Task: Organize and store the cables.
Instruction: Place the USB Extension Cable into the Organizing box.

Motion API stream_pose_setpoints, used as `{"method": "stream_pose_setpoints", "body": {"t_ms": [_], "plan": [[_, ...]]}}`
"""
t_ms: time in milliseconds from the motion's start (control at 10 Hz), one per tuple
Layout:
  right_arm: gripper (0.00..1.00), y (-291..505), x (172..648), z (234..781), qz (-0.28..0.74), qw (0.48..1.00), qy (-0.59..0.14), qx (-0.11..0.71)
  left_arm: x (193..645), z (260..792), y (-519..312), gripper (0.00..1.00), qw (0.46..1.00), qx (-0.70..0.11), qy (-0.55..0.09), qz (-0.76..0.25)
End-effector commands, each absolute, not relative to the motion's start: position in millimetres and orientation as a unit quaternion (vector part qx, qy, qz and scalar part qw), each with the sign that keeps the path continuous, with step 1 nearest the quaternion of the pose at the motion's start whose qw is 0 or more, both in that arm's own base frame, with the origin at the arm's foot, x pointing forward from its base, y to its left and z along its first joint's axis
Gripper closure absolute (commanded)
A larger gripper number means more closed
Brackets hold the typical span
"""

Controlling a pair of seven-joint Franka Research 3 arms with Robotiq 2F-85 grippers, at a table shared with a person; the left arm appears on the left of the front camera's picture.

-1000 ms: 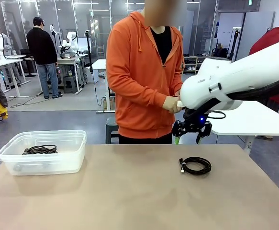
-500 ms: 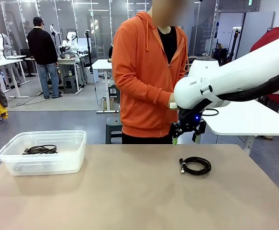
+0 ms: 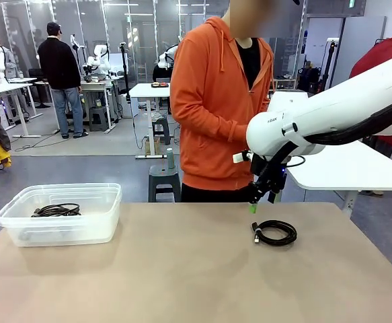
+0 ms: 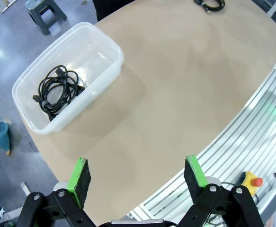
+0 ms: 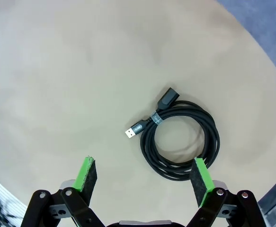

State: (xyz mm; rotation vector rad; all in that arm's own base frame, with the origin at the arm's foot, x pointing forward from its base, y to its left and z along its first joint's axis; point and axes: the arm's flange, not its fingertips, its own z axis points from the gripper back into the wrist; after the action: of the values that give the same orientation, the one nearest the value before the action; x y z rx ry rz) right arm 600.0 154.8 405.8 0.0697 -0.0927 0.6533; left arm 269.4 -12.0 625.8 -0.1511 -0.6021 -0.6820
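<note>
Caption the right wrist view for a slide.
Open right gripper hovers above a coiled black cable on the tan table.

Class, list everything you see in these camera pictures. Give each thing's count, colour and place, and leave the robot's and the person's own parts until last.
loose cable: one coil, black, on the table's right part
stored cable: one coil, black, inside the bin
bin: one, clear plastic, on the table's left part
table: one, tan, foreground
stool: one, grey, on the floor beyond the table
person: one, orange hoodie, at the table's far side
right pincer: one, black with green pads, open, above the loose cable
left pincer: one, black with green pads, open, high over the table
</note>
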Motion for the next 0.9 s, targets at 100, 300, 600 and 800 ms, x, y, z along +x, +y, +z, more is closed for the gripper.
{"method": "stream_pose_setpoints", "body": {"t_ms": [100,300,600,800], "plan": [[0.0,149,604,393,0.353,0.933,-0.036,0.065,267,626,-14,0.0,0.897,-0.068,-0.286,-0.329],[0.0,153,608,377,0.333,0.941,-0.029,0.058,267,626,-14,0.0,0.897,-0.068,-0.286,-0.329],[0.0,157,615,362,0.31,0.948,-0.026,0.064,267,626,-14,0.0,0.897,-0.068,-0.286,-0.329],[0.0,162,618,349,0.27,0.961,-0.025,0.062,267,626,-14,0.0,0.897,-0.068,-0.286,-0.329]]}}
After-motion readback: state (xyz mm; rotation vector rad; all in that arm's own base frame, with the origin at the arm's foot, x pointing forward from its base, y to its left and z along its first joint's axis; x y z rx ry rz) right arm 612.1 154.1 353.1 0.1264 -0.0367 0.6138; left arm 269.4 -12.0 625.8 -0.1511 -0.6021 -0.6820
